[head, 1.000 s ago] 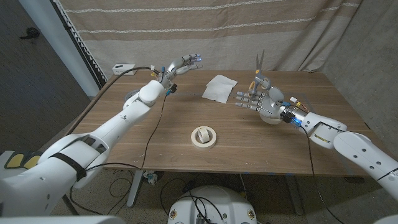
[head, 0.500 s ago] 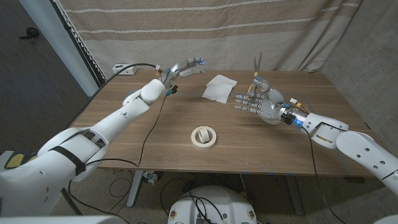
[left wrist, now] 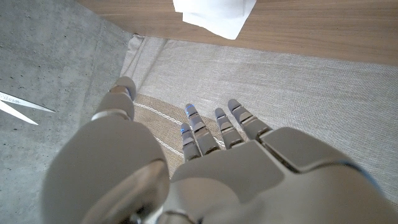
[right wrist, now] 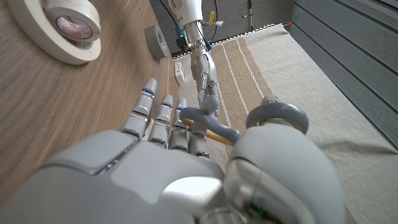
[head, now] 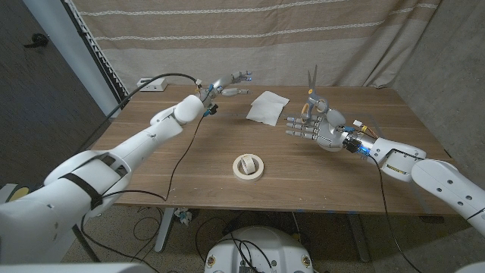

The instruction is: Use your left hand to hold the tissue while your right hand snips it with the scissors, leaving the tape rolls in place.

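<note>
Your right hand (head: 318, 129) gripping the scissors (head: 312, 89), blades upright, just right of the tissue (head: 267, 107) lying on the far counter (head: 204, 163); your left hand (head: 231, 82) raised beyond it, fingers (left wrist: 199, 127) spread, holding nothing; tape roll (head: 248, 166) nearer you

Right hand gripping scissor handles above the wooden table.

The right hand (right wrist: 180, 168) fills the near part of the frame, its palm toward the camera and its fingers (right wrist: 163, 115) extended. The grey loop handles of the scissors (right wrist: 249, 121) sit against the thumb. Beyond the fingers, a white tape roll (right wrist: 62, 25) lies flat on the table (right wrist: 56, 93). A grey tape roll (right wrist: 156, 42) stands further along the table from the white one. The left arm (right wrist: 198, 43) reaches over the table just beside the grey roll.
</note>
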You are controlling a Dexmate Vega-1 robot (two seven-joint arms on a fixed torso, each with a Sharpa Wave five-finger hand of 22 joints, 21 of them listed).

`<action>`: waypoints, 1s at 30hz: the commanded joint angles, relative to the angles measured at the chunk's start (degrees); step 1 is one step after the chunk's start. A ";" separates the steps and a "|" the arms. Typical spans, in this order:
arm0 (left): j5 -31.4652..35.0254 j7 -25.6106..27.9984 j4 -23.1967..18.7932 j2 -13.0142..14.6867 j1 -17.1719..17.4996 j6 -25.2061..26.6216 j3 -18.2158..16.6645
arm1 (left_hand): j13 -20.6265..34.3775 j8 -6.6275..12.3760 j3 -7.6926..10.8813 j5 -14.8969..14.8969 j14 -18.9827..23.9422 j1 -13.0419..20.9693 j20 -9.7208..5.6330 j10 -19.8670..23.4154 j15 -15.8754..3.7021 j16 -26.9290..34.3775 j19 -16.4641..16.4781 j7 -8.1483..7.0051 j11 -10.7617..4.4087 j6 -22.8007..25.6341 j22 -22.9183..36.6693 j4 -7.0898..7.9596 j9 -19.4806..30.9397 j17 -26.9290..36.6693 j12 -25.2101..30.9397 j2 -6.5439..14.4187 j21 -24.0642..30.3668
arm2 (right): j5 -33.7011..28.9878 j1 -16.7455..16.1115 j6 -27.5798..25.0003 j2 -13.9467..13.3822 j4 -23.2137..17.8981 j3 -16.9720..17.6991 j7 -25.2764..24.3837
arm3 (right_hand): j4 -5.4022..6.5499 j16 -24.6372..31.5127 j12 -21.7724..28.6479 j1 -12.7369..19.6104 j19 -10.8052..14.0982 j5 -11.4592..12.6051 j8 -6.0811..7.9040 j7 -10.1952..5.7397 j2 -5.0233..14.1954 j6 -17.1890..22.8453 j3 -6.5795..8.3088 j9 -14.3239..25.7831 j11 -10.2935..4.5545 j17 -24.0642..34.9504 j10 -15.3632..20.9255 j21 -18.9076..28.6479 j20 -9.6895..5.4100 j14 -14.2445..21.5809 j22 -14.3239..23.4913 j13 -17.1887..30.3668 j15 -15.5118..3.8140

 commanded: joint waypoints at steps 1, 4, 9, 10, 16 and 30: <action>1.24 -0.99 2.57 -0.66 -1.81 0.44 1.63 | 0.19 0.77 -0.34 0.33 -0.50 0.00 -1.07 -0.60 -7.82 0.40 -0.35 0.21 -0.02 0.74 0.11 -0.07 0.16 0.13 0.44 -0.40 0.11 | 0.42 -0.15 -0.57 -0.26 -0.27 0.13 0.09 | 0.04 -0.20 -0.31 0.15 0.62 0.08 0.36 0.30 0.74 -0.05 -0.38 0.07 0.18 0.23 -0.10 -0.17 0.16 0.38 0.32 0.09 -0.01; 1.79 -0.91 3.44 -0.88 -2.33 0.36 2.16 | 0.20 1.11 -0.41 0.38 -0.73 -0.06 -1.07 -0.92 -7.66 0.36 -0.40 0.12 0.00 1.25 0.10 -0.06 0.17 0.13 0.40 -0.41 0.12 | 0.49 -0.17 -0.74 -0.39 -0.36 0.19 0.15 | 0.01 -0.21 -0.34 0.18 0.71 0.05 0.24 0.21 0.79 0.00 -0.47 -0.24 0.21 0.24 -0.07 -0.32 0.16 0.42 0.33 0.10 -0.01; 4.20 0.51 4.72 -1.22 -3.38 0.50 3.57 | 0.21 3.38 -0.77 0.67 -1.07 -0.40 -0.94 -1.63 -7.57 0.53 -0.75 -0.56 0.07 6.75 0.08 0.07 0.28 0.13 0.64 -0.31 0.11 | 0.53 0.28 -1.43 -0.81 -0.29 -0.05 0.23 | 0.00 -0.23 -0.42 0.17 0.91 0.01 0.49 0.36 0.86 -0.10 -0.70 -0.01 0.20 0.24 -0.06 -0.63 0.16 0.52 0.34 0.10 -0.02; 5.07 1.10 4.94 -1.21 -3.64 0.37 3.99 | 0.21 5.06 -0.98 0.86 -1.33 -0.49 -1.06 -0.82 -7.47 0.59 -0.69 0.10 0.20 11.69 0.08 0.07 0.34 0.12 1.23 -0.20 0.23 | 0.46 0.34 -1.50 -0.89 -0.34 -0.06 0.08 | -0.01 -0.25 -0.42 0.17 0.94 0.00 0.53 0.38 0.89 -0.12 -0.73 0.03 0.25 0.24 -0.04 -0.67 0.16 0.49 0.34 0.11 0.00; 8.00 3.19 4.83 -1.00 -4.18 0.34 5.43 | 0.21 6.02 -1.17 0.99 -1.81 -0.41 -1.20 1.99 -7.76 0.52 -0.88 0.31 0.03 15.19 0.07 -0.02 0.27 0.09 2.26 -0.20 0.22 | 0.45 0.29 -1.34 -0.72 -0.45 -0.02 -0.26 | -0.05 -0.29 -0.46 0.24 1.19 -0.02 0.46 0.41 1.02 -0.01 -0.91 -0.33 0.25 0.24 0.06 -0.97 0.16 0.50 0.34 0.12 -0.03; 12.73 6.42 3.55 -0.20 -4.61 2.24 7.35 | 0.19 4.73 -1.42 1.07 -1.83 -0.50 -1.18 1.45 -7.59 0.64 -0.95 -0.64 -0.06 13.02 0.07 -0.03 0.19 0.09 1.87 -0.30 0.25 | 0.69 0.55 -1.73 -0.79 -0.63 -0.07 -0.75 | -0.10 -0.39 -0.64 0.28 1.60 -0.07 0.76 0.35 1.21 -0.28 -1.40 -0.19 0.37 0.24 0.10 -1.71 0.17 0.55 0.36 0.14 0.02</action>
